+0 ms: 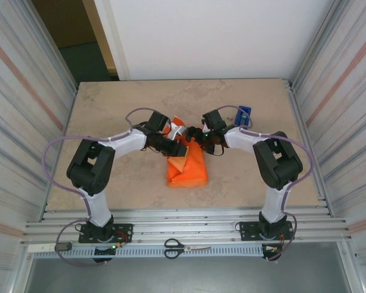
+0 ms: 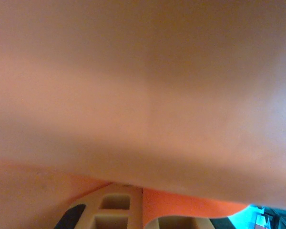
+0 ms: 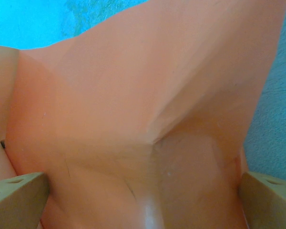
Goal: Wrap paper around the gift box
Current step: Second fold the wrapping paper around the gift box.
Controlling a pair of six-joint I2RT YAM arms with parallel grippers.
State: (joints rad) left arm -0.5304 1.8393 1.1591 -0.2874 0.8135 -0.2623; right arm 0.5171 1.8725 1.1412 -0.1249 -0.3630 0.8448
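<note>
Nearest to us, a pair of black-handled scissors (image 1: 187, 248) lies on the metal rail in front of the two arm bases. Beyond it, on the beige tabletop (image 1: 110, 116), the paper (image 1: 188, 171) sits near the middle as a folded orange mound. Its near end is flat and blocky, and its far end is pulled up into loose flaps. What it covers is hidden from us.

Both arms reach inward and meet over the far end of that mound. The left gripper (image 1: 183, 149) comes in from the left with its jaws closed tight. In the left wrist view we see its tan fingers (image 2: 102, 210) side by side with a thin strip of orange paper between them, and a sheet of the paper hangs right in front of the lens. The right gripper (image 1: 194, 135) comes in from the right with its jaws spread wide. In its wrist view, one of its fingers (image 3: 19, 195) stands at each lower corner, and a creased peak of paper rises between them.

Further back on the right, a blue tape dispenser (image 1: 244, 115) stands just beside the right arm. Behind the tabletop is a white wall (image 1: 232, 36).
</note>
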